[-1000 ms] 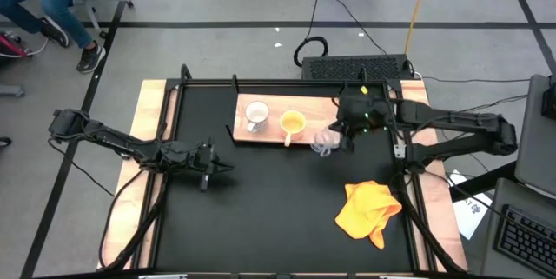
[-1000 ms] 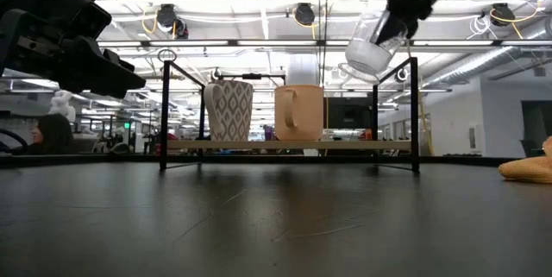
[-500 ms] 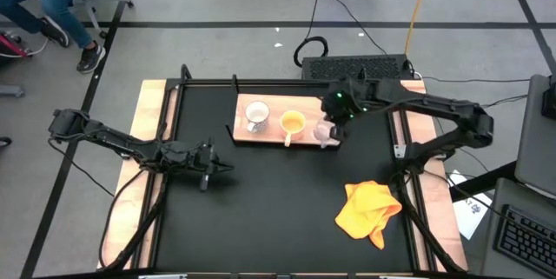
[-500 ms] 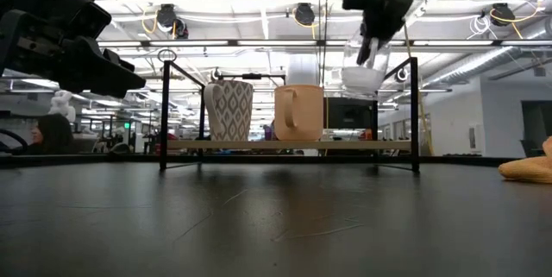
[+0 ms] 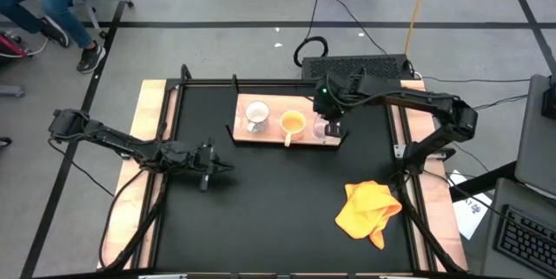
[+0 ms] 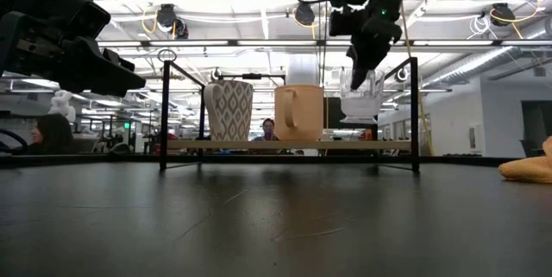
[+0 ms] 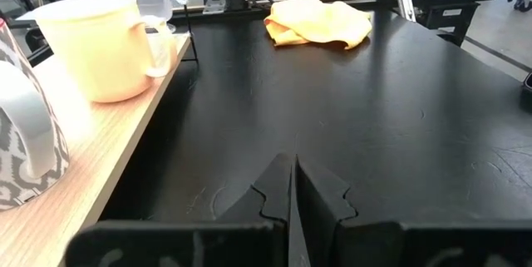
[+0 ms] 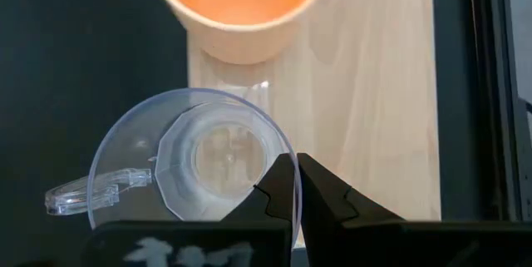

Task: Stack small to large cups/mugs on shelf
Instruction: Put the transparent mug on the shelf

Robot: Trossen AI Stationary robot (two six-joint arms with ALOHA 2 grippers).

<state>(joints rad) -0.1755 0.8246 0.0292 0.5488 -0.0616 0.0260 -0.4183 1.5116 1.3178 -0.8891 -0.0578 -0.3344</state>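
Note:
The light-wood shelf (image 5: 269, 131) stands raised on black brackets at the table's far middle. On it, upright on their bases, are a white patterned mug (image 5: 256, 114) (image 6: 228, 111) and an orange-yellow mug (image 5: 292, 122) (image 6: 298, 111). My right gripper (image 5: 330, 121) (image 6: 358, 78) is shut on the clear glass cup (image 5: 328, 131) (image 6: 360, 104) over the shelf's right end, right of the orange-yellow mug (image 8: 237, 1). My left gripper (image 5: 221, 169) (image 7: 293, 185) is shut and holds nothing, near the table in front of the shelf's left end. My right gripper pinches the clear cup's rim (image 8: 281, 134) between its two fingers, on the side opposite the cup's handle (image 8: 83, 192). The fingers come from above, pointing down. The cup hangs upright below them, its base a little above the shelf board (image 6: 289, 145).
An orange-yellow cloth (image 5: 369, 209) (image 7: 320, 19) lies crumpled on the black tabletop near its right edge. A black frame (image 6: 414, 113) rises around the shelf. A seated person (image 5: 52, 1) is beyond the table's far left corner. Bare black tabletop lies between the shelf and the near edge.
My right gripper has carried the clear cup toward the table's far and left side, from in front of the shelf's right end to over it. It has moved down, and the cup has turned from tilted to upright. It is still shut on the cup.

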